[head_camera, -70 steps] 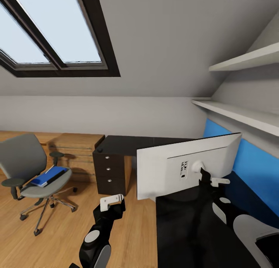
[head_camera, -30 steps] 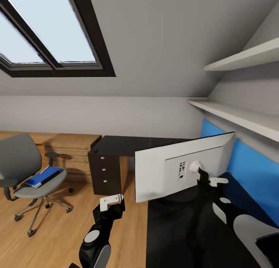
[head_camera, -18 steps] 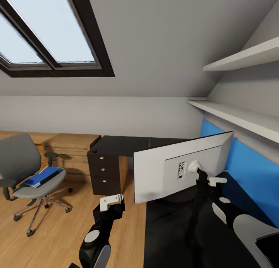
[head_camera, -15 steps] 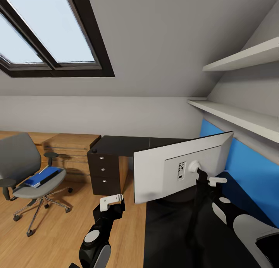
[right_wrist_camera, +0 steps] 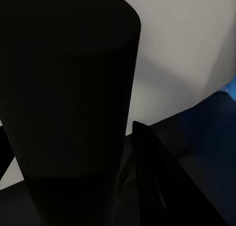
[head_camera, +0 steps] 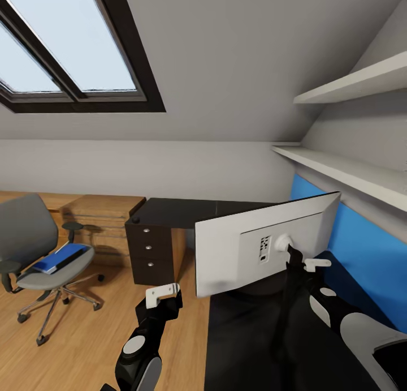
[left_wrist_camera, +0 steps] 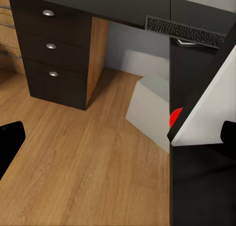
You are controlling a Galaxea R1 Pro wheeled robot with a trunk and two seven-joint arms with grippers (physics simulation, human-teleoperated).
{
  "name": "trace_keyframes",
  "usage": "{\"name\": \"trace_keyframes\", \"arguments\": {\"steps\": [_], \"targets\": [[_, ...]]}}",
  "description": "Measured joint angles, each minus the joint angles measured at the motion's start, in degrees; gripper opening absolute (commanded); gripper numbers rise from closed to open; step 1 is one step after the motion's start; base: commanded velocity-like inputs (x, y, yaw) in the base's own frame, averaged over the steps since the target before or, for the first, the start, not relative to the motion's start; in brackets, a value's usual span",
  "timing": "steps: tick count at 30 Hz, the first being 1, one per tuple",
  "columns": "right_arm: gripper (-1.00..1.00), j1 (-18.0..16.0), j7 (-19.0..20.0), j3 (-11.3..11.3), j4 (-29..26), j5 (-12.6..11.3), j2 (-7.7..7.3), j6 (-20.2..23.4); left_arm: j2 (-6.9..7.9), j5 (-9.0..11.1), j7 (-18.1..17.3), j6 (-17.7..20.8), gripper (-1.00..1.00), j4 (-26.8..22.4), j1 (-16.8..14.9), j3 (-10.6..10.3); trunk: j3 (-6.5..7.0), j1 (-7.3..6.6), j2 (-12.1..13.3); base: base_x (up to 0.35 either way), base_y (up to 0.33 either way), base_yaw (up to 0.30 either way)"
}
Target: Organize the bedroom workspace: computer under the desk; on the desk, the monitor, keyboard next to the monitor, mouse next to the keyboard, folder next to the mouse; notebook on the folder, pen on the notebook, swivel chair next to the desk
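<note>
Monitor [head_camera: 249, 241] stands on the black tabletop [head_camera: 249, 346], pale back toward the head camera, its left end overhanging the tabletop edge. Right claw [head_camera: 308, 265] sits at the monitor's black stand, just below the round mount; the right wrist view has the dark stand column [right_wrist_camera: 69, 113] right in front of the lens, so the claw appears clamped on the stand, though the finger contact itself is hidden.

Left claw [head_camera: 164, 293] hangs over the wood floor [head_camera: 85, 346] beside the tabletop, holding nothing; its dark fingertips [left_wrist_camera: 10, 142] are spread wide.

Keyboard [left_wrist_camera: 184, 32] lies on the far tabletop wing. Light grey computer [left_wrist_camera: 150, 110] rests on the floor under the tabletop. Three-drawer pedestal [head_camera: 150, 255] stands under the left end of the far wing.

Swivel chair [head_camera: 39, 255] is well apart, left, with the blue folder [head_camera: 56, 258] on its seat.
</note>
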Motion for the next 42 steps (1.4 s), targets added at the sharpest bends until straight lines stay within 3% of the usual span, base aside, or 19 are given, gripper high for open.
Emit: {"name": "trace_keyframes", "arguments": {"steps": [41, 42], "targets": [[-1.00, 0.00, -0.05, 0.08, 0.04, -0.26, -0.02, -0.03, 0.00, 0.00, 0.00, 0.06, 1.00, 0.16, 0.00, 0.00, 0.00, 0.00, 0.01, 0.038, -0.021, 0.000], [1.00, 0.00, -0.05, 0.08, 0.04, -0.26, -0.02, -0.03, 0.00, 0.00, 0.00, 0.06, 1.00, 0.16, 0.00, 0.00, 0.00, 0.00, 0.01, 0.000, 0.000, 0.000]]}}
